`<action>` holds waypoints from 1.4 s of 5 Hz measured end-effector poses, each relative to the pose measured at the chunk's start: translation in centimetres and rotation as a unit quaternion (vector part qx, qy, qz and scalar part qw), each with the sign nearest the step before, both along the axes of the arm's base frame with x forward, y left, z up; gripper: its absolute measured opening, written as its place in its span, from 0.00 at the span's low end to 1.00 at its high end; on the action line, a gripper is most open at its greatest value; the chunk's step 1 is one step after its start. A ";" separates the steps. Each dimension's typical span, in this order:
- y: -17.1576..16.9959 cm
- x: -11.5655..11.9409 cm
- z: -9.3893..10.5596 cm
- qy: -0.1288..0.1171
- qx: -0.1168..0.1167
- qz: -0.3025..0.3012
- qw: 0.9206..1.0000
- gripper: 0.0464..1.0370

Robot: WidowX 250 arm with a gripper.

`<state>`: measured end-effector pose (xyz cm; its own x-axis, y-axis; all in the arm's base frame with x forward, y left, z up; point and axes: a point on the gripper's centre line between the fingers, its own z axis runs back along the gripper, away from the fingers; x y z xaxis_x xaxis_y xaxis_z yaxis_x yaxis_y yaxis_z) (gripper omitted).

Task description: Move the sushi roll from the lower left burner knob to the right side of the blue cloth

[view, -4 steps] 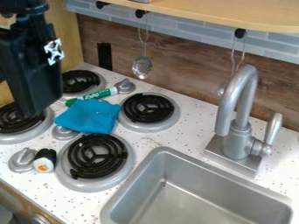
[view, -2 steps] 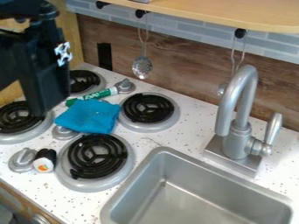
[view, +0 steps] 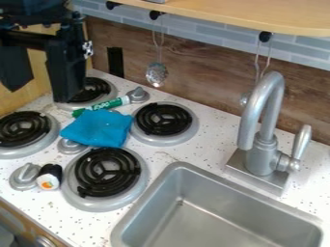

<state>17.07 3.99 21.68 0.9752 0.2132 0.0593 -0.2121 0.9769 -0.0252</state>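
1. Two fingers of your gripper stand apart, released; one partly hides a burner.
2. Blue cloth: beside green marker, partly covering a knob.
3. Sink: cut off below, in speckled counter.

The black arm has a black gripper with two broad, plate-like fingers, one tapering to a blunt point. A straight black crossbar joins them; one side bears a white marking.
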 end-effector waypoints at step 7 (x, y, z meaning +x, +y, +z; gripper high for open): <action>13.9 2.2 -13.4 0.016 0.072 0.068 0.995 0.96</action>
